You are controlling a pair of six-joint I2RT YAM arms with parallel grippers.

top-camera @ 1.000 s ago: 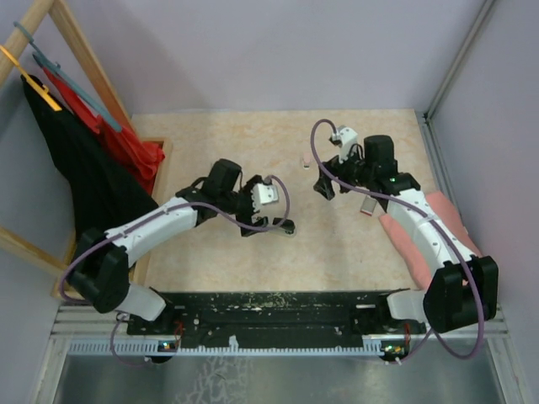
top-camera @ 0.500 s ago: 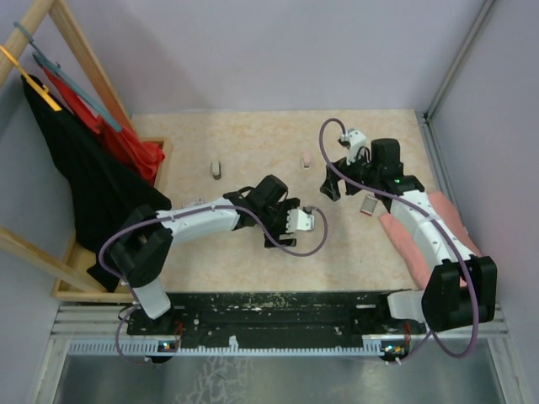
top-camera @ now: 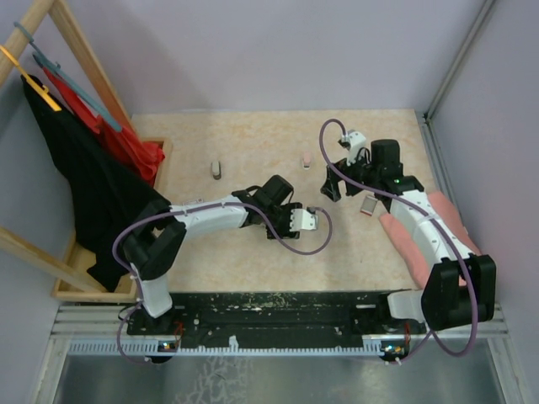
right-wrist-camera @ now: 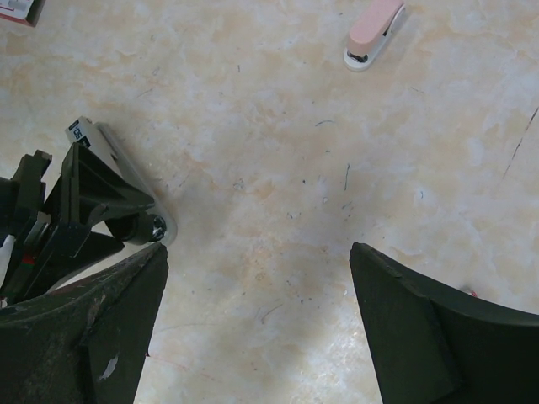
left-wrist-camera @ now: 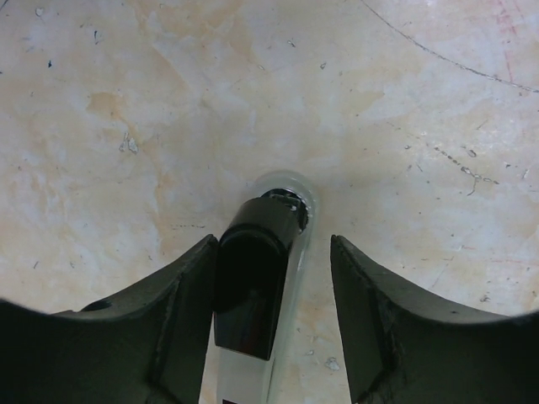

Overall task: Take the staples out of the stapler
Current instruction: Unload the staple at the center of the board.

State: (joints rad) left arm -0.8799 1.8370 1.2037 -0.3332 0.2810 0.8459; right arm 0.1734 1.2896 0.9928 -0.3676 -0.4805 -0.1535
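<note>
Three small staplers lie on the table [top-camera: 253,135]: a grey stapler [top-camera: 216,169] to the left, a black-and-clear stapler [left-wrist-camera: 253,286] in the middle, and a pink stapler [right-wrist-camera: 375,34] further right. No staples show anywhere; I'd guess they sit inside the black-and-clear stapler. The left gripper [left-wrist-camera: 274,244] straddles it with fingers spread, one finger [left-wrist-camera: 168,320] against its side and the other standing off. The right gripper [right-wrist-camera: 258,252] hangs wide apart over bare table, holding nothing, with a red-and-white box [top-camera: 368,204] near it. That middle stapler looks light and smooth, likely to skid when pushed, so it wants pinching across its flanks. A staple strip would be tiny, slick and brittle, so it is better tipped out than squeezed.
</note>
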